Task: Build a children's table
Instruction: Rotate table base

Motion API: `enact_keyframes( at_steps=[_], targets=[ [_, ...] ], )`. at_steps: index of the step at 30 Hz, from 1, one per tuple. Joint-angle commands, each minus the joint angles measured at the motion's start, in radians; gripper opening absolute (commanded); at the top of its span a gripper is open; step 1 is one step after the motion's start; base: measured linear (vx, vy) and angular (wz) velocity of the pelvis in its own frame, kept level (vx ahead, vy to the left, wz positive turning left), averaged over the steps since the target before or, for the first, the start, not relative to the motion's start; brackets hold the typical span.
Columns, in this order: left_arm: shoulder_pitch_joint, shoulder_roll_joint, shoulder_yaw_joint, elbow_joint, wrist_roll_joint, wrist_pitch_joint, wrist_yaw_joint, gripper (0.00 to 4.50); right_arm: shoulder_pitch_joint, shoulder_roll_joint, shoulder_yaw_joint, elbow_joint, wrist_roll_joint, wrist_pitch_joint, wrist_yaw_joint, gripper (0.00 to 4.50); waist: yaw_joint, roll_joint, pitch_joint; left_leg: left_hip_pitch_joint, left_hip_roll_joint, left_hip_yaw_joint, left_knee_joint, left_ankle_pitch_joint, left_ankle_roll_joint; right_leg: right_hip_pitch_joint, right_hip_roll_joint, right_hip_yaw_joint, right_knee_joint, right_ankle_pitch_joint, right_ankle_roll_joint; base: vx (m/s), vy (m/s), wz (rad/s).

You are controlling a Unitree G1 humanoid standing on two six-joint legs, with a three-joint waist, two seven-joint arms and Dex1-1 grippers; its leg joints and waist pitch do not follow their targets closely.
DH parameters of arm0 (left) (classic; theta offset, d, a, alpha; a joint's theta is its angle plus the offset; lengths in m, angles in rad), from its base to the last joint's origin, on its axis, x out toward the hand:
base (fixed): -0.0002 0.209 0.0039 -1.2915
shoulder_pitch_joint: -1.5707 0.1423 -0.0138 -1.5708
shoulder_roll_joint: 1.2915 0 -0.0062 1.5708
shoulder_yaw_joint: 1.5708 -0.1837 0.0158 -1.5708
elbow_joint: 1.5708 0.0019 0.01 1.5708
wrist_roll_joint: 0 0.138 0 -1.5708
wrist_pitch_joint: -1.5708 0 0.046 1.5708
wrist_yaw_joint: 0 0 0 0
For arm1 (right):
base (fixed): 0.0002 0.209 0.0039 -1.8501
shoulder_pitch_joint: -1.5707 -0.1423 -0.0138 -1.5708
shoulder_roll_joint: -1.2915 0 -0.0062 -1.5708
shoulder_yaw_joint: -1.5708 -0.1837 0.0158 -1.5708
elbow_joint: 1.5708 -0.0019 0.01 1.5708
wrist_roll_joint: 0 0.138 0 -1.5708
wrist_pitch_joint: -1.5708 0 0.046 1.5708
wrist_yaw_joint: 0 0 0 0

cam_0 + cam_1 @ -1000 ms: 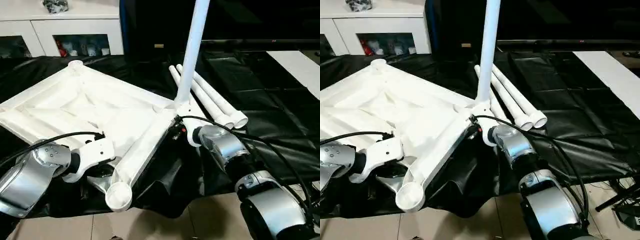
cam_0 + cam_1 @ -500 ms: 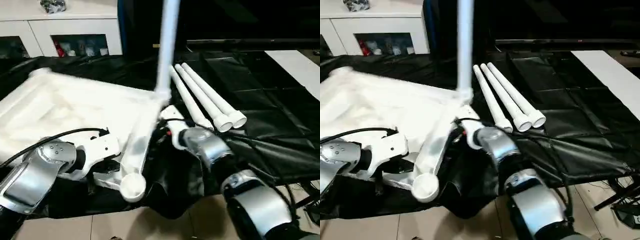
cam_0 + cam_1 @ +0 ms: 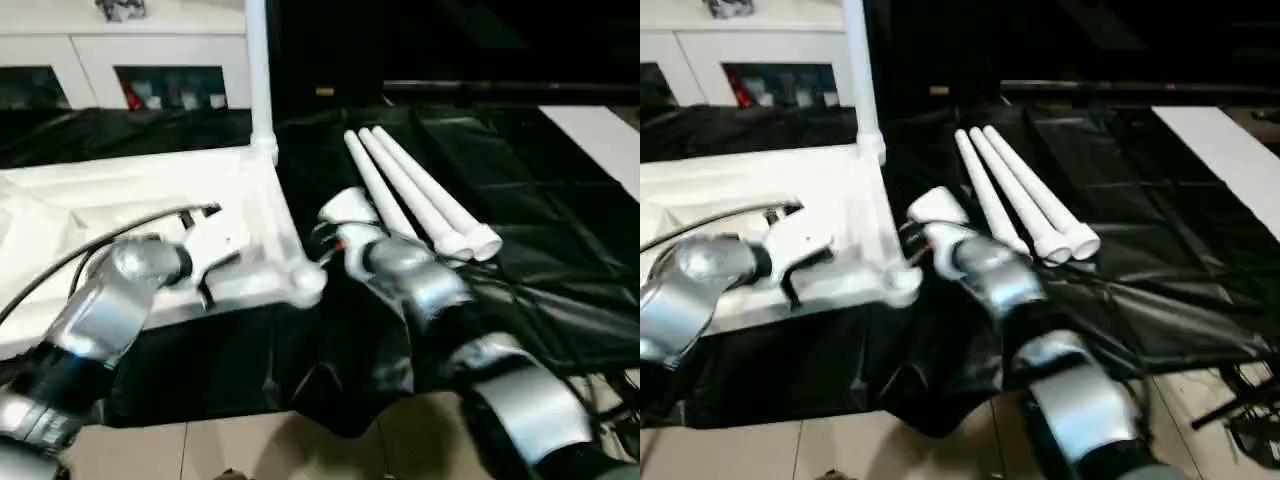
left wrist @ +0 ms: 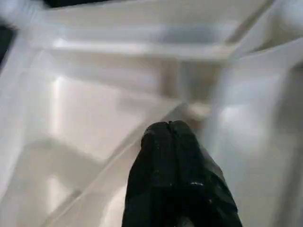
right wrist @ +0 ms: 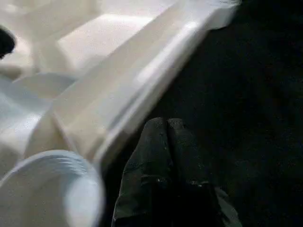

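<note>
The children's table top (image 3: pixel 90 200) lies upside down on the left, ribbed underside up. One white leg (image 3: pixel 257 70) stands upright in its far right corner socket. The near right corner socket (image 3: pixel 306 286) is empty. Three loose legs (image 3: pixel 415 195) lie side by side on the black cover to the right. My left gripper (image 4: pixel 168 128) is shut with nothing in it, its tip over the ribs of the underside near the front rim. My right gripper (image 5: pixel 165 124) is shut and empty, low over the black cover just outside the top's right rim (image 5: pixel 142 75), close to the empty socket (image 5: pixel 47 189).
A white cabinet (image 3: pixel 150 55) with glass doors stands behind the table top. Black sheeting (image 3: pixel 540 250) covers the work surface and hangs over its front edge, with tiled floor (image 3: pixel 250 450) below. A white strip (image 3: pixel 600 130) lies at the far right.
The table top has swung round to the left with its upright leg, so its right rim now runs away from me. Only my right arm followed it leftward. The loose legs stayed put.
</note>
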Motion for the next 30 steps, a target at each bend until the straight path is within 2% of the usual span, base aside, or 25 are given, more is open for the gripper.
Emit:
enact_keyframes(
  at_steps=[1,2,3,4,5,6,7,9,11,12,13,14,15,17,19,20,21,22,24,28,30],
  targets=[
    [-0.022,-0.023,-0.019,0.045,0.027,-0.018,0.047,0.0,0.015,-0.016,-0.023,-0.059,0.01,0.016,-0.017,0.03,0.004,0.031,-0.077,0.011,0.015,-0.005,-0.059,-0.135,-0.013,0.062,-0.059,0.059,-0.057,-0.017,-0.208,0.0,0.0,0.0],
    [-0.047,-0.076,-0.011,0.131,0.029,-0.065,0.127,0.0,0.039,-0.043,-0.04,-0.125,0.015,0.034,-0.028,0.03,0.004,0.023,-0.077,0.011,0.015,-0.003,-0.059,-0.145,-0.013,0.062,-0.057,0.059,-0.061,-0.022,-0.206,0.0,0.0,0.0],
    [-0.061,-0.109,0.001,0.191,0.028,-0.099,0.189,0.0,0.054,-0.057,-0.052,-0.167,0.017,0.047,-0.038,0.03,0.007,0.021,-0.077,0.012,0.013,-0.002,-0.058,-0.153,-0.01,0.063,-0.056,0.06,-0.065,-0.026,-0.202,0.0,0.0,0.0],
    [-0.067,-0.123,0.007,0.218,0.029,-0.114,0.219,0.0,0.061,-0.063,-0.058,-0.186,0.017,0.054,-0.044,0.03,0.01,0.023,-0.079,0.011,0.013,-0.005,-0.058,-0.15,-0.012,0.065,-0.058,0.059,-0.061,-0.023,-0.202,0.0,0.0,0.0],
    [-0.082,-0.175,0.046,0.319,0.012,-0.19,0.33,0.0,0.087,-0.083,-0.082,-0.262,0.019,0.082,-0.072,0.03,0.013,0.03,-0.078,0.011,0.011,-0.005,-0.056,-0.156,-0.011,0.064,-0.054,0.059,-0.067,-0.024,-0.189,0.0,0.0,0.0],
    [-0.083,-0.19,0.065,0.348,-0.001,-0.22,0.364,0.0,0.095,-0.089,-0.092,-0.287,0.019,0.093,-0.082,0.03,0.014,0.02,-0.083,0.009,0.012,-0.008,-0.057,-0.149,-0.011,0.071,-0.056,0.058,-0.064,-0.01,-0.184,0.0,0.0,0.0],
    [-0.083,-0.191,0.067,0.354,0.003,-0.227,0.377,0.0,0.098,-0.091,-0.094,-0.296,0.019,0.097,-0.084,0.03,0.015,0.019,-0.084,0.006,0.01,-0.007,-0.057,-0.142,-0.007,0.072,-0.056,0.057,-0.063,-0.005,-0.183,0.0,0.0,0.0],
    [-0.079,-0.19,0.083,0.37,0.028,-0.332,0.471,0.0,0.137,-0.111,-0.107,-0.396,0.022,0.121,-0.088,0.03,0.009,0.028,-0.082,0.007,0.011,-0.01,-0.057,-0.165,-0.008,0.07,-0.056,0.054,-0.069,-0.033,-0.175,0.0,0.0,0.0],
    [-0.076,-0.191,0.093,0.366,0.028,-0.358,0.485,0.0,0.148,-0.116,-0.109,-0.424,0.021,0.125,-0.088,0.03,0.008,0.023,-0.083,0.007,0.012,-0.01,-0.057,-0.163,-0.002,0.069,-0.057,0.055,-0.069,-0.043,-0.176,0.0,0.0,0.0],
    [-0.054,-0.21,0.142,0.301,-0.016,-0.389,0.472,0.0,0.173,-0.122,-0.124,-0.486,0.035,0.131,-0.087,0.03,0.009,0.021,-0.079,0.007,0.013,-0.008,-0.057,-0.165,0.003,0.068,-0.059,0.055,-0.073,-0.058,-0.179,0.0,0.0,0.0],
    [-0.03,-0.233,0.192,0.233,-0.074,-0.387,0.437,0.0,0.196,-0.128,-0.134,-0.544,0.052,0.142,-0.078,0.03,0.013,0.021,-0.079,0.008,0.02,-0.008,-0.058,-0.163,0.005,0.069,-0.065,0.056,-0.071,-0.061,-0.188,0.0,0.0,0.0],
    [0.022,-0.259,0.246,0.121,-0.166,-0.374,0.366,0.0,0.247,-0.138,-0.144,-0.656,0.086,0.182,-0.053,0.03,0.014,0.019,-0.078,0.01,0.02,-0.006,-0.058,-0.162,0.008,0.065,-0.062,0.056,-0.072,-0.065,-0.195,0.0,0.0,0.0],
    [0.039,-0.262,0.255,0.089,-0.189,-0.368,0.341,0.0,0.262,-0.141,-0.145,-0.686,0.093,0.191,-0.046,0.03,0.019,0.021,-0.078,0.009,0.026,-0.007,-0.059,-0.158,0.014,0.066,-0.065,0.057,-0.069,-0.055,-0.202,0.0,0.0,0.0],
    [0.119,-0.237,0.232,-0.037,-0.262,-0.329,0.208,0.0,0.322,-0.163,-0.126,-0.78,0.103,0.223,-0.01,0.03,0.019,0.021,-0.075,0.009,0.027,-0.006,-0.063,-0.17,0.017,0.06,-0.06,0.056,-0.069,-0.07,-0.201,0.0,0.0,0.0],
    [0.21,-0.171,0.174,-0.146,-0.336,-0.322,0.094,0.0,0.399,-0.211,-0.074,-0.86,0.112,0.25,0.068,0.03,0.018,0.022,-0.072,0.01,0.024,-0.004,-0.064,-0.19,0.017,0.056,-0.057,0.057,-0.073,-0.098,-0.189,0.0,0.0,0.0],
    [0.242,-0.135,0.145,-0.18,-0.356,-0.312,0.047,0.0,0.432,-0.241,-0.042,-0.882,0.115,0.254,0.117,0.03,0.021,0.014,-0.068,0.011,0.025,-0.005,-0.067,-0.223,0.016,0.058,-0.061,0.057,-0.078,-0.162,-0.169,0.0,0.0,0.0],
    [0.266,-0.105,0.125,-0.194,-0.359,-0.287,0.014,0.0,0.458,-0.268,-0.012,-0.887,0.114,0.257,0.159,0.03,0.015,0.018,-0.06,0.013,0.023,-0.001,-0.071,-0.265,0.014,0.048,-0.056,0.059,-0.089,-0.236,-0.146,0.0,0.0,0.0],
    [0.281,-0.087,0.113,-0.202,-0.359,-0.27,-0.007,0.0,0.474,-0.285,0.007,-0.888,0.112,0.257,0.186,0.03,0.016,0.019,-0.06,0.017,0.022,-0.003,-0.071,-0.285,0.008,0.048,-0.057,0.057,-0.092,-0.272,-0.138,0.0,0.0,0.0],
    [0.3,-0.039,0.073,-0.178,-0.335,-0.298,-0.066,0.0,0.496,-0.32,0.051,-0.868,0.093,0.272,0.234,0.03,0.013,0.018,-0.056,0.017,0.02,-0.006,-0.074,-0.322,0.001,0.044,-0.056,0.057,-0.105,-0.366,-0.103,0.0,0.0,0.0],
    [0.311,-0.016,0.063,-0.146,-0.254,-0.258,-0.116,0.0,0.497,-0.339,0.085,-0.834,0.059,0.295,0.234,0.03,0.009,0.022,-0.052,0.018,0.02,-0.01,-0.075,-0.332,-0.015,0.04,-0.058,0.057,-0.11,-0.415,-0.086,0.0,0.0,0.0],
    [0.318,0.008,0.045,-0.15,-0.257,-0.222,-0.142,0.0,0.491,-0.345,0.1,-0.824,0.041,0.303,0.223,0.03,0.007,0.023,-0.055,0.019,0.019,-0.01,-0.074,-0.325,-0.02,0.04,-0.059,0.058,-0.109,-0.416,-0.082,0.0,0.0,0.0]
  ],
)
